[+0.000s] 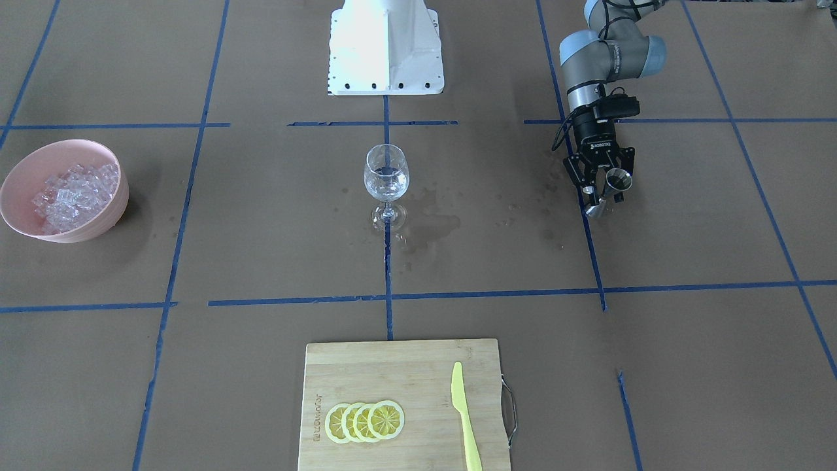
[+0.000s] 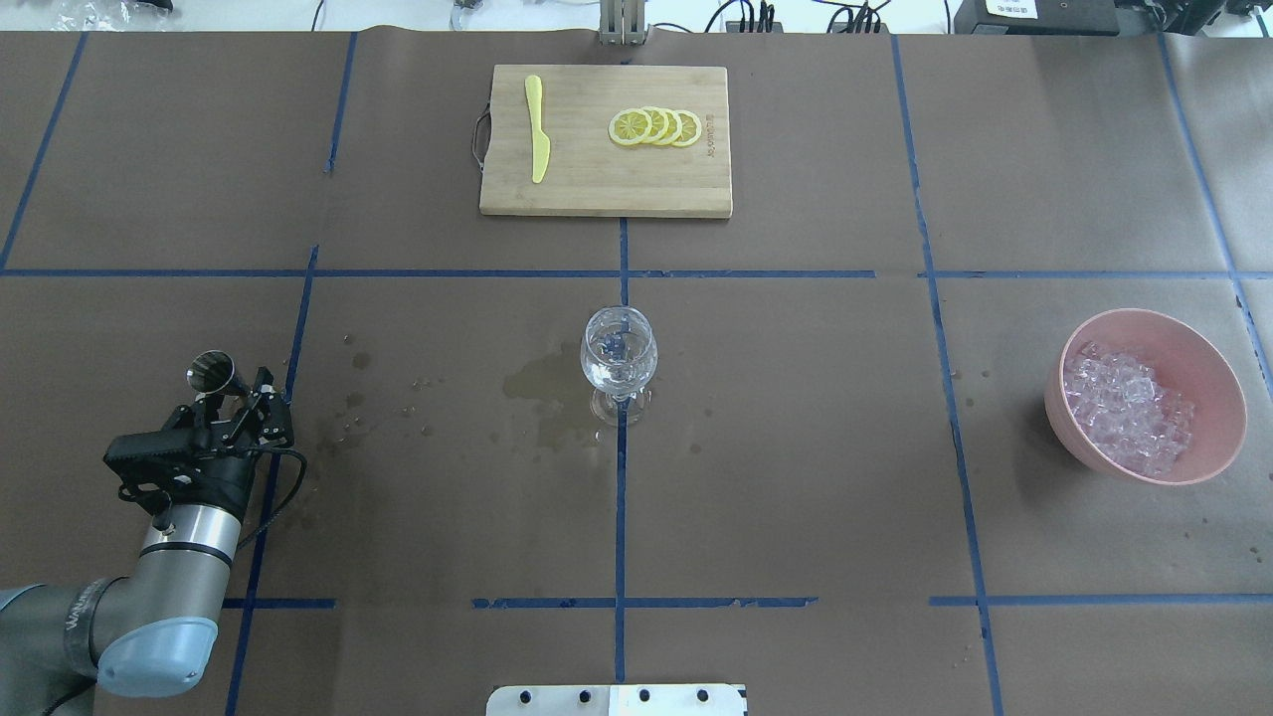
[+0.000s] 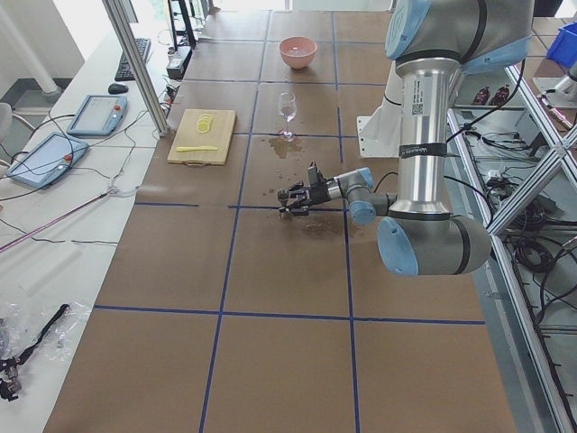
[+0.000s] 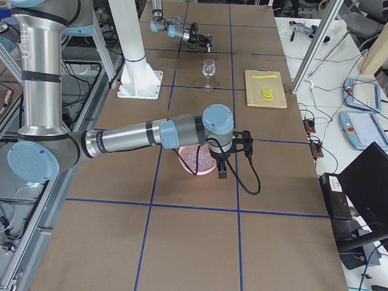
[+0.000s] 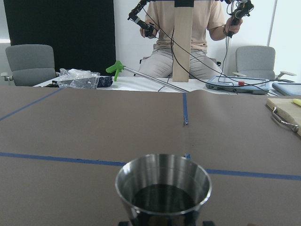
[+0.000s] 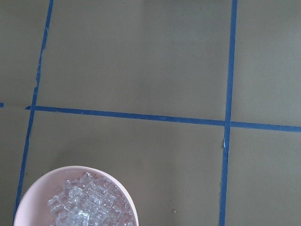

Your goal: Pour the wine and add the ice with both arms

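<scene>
Across the table, front view: left gripper [image 1: 605, 190] fingers closing around small steel measuring cup [image 1: 618, 180], well apart from clear stemmed wine glass [image 1: 386, 178] seemingly holding a little wine [image 1: 386, 188]. Overhead: glassy ice cubes [image 2: 1129, 408] heaped in round pink bowl [image 2: 1208, 363], none visible in glass. Right side view: right gripper [image 4: 222, 170] above bowl, fingers cannot tell. Pour still to come; ice left.

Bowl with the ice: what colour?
The bowl is plain pale pink, no pattern; the overhead view shows it best.
</scene>
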